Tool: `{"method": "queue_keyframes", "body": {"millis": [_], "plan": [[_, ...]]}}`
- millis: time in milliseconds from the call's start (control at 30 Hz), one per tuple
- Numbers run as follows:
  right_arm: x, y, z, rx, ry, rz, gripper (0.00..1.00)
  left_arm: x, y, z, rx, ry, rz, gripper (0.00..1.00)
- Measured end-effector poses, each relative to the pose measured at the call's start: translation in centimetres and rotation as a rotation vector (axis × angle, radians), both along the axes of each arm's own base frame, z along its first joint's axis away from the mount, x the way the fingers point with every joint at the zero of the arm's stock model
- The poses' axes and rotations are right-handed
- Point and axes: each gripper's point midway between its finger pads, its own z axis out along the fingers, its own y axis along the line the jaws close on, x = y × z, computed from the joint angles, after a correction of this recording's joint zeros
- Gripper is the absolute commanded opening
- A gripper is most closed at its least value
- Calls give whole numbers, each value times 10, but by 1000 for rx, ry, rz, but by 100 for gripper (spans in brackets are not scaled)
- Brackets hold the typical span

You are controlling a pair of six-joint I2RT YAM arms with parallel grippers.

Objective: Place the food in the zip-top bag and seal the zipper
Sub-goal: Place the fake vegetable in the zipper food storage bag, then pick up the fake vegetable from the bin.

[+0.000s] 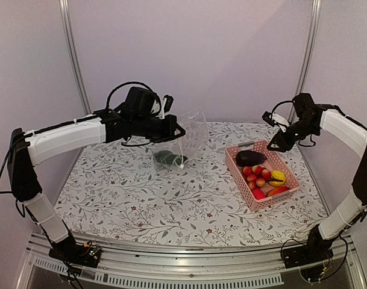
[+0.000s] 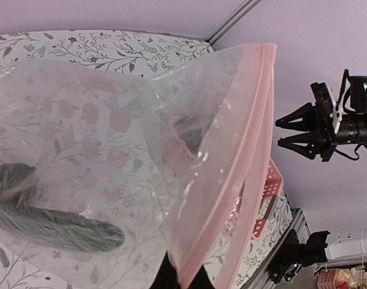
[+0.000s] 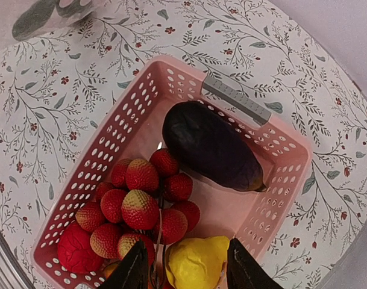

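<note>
left gripper (image 1: 178, 129) clamps the zipper (image 2: 254, 102) edge of the clear plastic bag (image 1: 194, 133), raised near the far edge of the tabletop (image 1: 141, 198); 2 dark green toy vegetables lie inside. right gripper (image 3: 186, 271), jaws spread and empty, hangs over the pink slotted basket (image 3: 171, 67) near the right edge.

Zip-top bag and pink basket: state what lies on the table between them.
Nothing but bare floral tablecloth separates the zip-top bag from the pink basket, as the top external view shows.
</note>
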Motion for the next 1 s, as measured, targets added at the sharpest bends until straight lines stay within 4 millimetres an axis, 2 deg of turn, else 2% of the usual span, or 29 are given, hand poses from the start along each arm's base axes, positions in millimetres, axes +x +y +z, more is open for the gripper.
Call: {"method": "queue_keyframes", "body": {"millis": [200,500,633,1000], "plan": [[27,4,-13,-85,-32,88,59,0,0,0,0,0,0,0],[51,27,-62,-240,-10,232,61,0,0,0,-1,0,-1,0],[64,30,-74,-260,-1,245,62,-2,2,0,-1,1,-1,0],[69,40,-111,-294,59,316,73,-5,3,3,-10,3,-6,0]]}}
